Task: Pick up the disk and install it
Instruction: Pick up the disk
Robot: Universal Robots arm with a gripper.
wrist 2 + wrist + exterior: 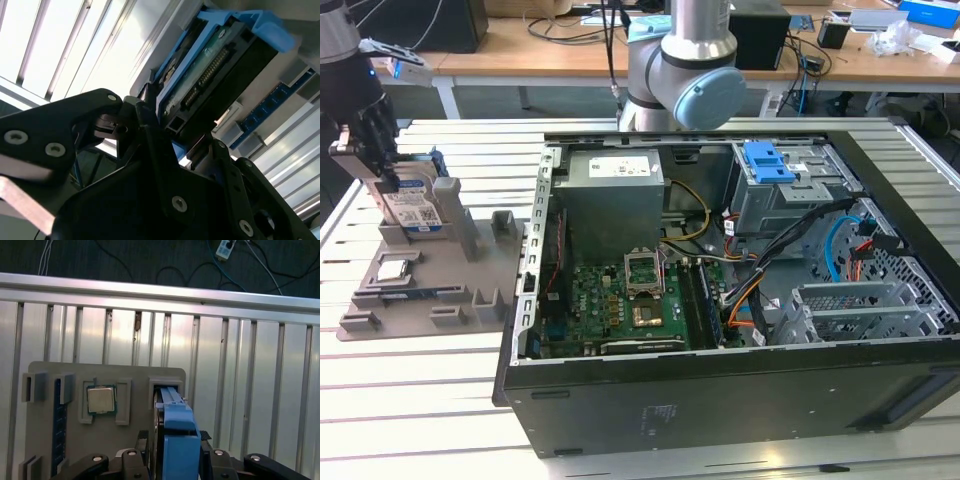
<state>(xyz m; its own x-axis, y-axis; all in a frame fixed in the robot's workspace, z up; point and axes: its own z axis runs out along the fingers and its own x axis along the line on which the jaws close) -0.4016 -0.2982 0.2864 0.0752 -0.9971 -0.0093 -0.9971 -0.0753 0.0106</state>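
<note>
Looking across the slatted surface [420,400] in the exterior view, I see the grey holder [470,240] close to the surface's edge on the exterior view's left. Bare slats lie in front of the holder. Its other side sits just beside the side wall of the open computer case [720,400], so there is little room between the two. In the first wrist view the surface ends at a metal rail beyond the holder, with dark floor and cables past it, and open slats run alongside the holder.

The end effector [176,447] is over the holder and clamped on the disk [417,208], with a dark finger [143,446] pressed to each side of its blue frame. The disk stands upright on edge at the holder's slot; I cannot tell whether its lower edge rests in the slot or hangs just clear of it. Its silver face with the white-and-blue label turns toward the exterior camera, and bright blue plastic runs round its edges. The second wrist view shows its other face, a green board with a row of connector contacts in a black housing.

A small square processor chip [392,268] lies flat in its own pocket of the holder, near the disk but apart from it. Inside the case, a blue bracket [769,160] sits on top of the metal drive cage [790,200], well apart from the end effector.
</note>
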